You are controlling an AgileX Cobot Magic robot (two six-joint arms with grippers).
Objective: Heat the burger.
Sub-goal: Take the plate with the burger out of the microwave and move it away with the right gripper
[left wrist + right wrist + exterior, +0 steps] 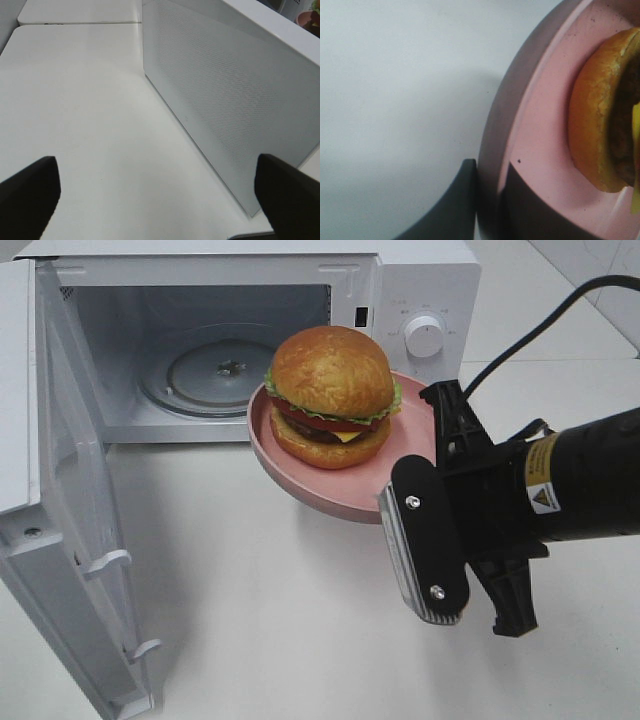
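At the far left, the microwave door (60, 500) stands swung wide open, and the left wrist view shows its perforated panel (225, 100) beside the white table (90, 125). The left gripper (157, 192) hangs over that table with its two dark fingers (27, 195) spread far apart, holding nothing. Next comes the microwave (300, 270), its cavity exposed and the glass turntable (205, 370) lying bare inside. Right of the cavity, on the control panel, sits a white knob (424, 336). In front of the opening, lifted off the table, the pink plate (330, 495) tilts slightly, and the burger (332, 395) rests on it, bun on top, with lettuce, tomato, cheese and patty showing at the side. On the right, the right gripper (395, 505) is clamped on the plate's near rim; the right wrist view shows one finger (452, 210) under the rim and the other on its inner face. A black cable (540, 325) runs off behind the arm.
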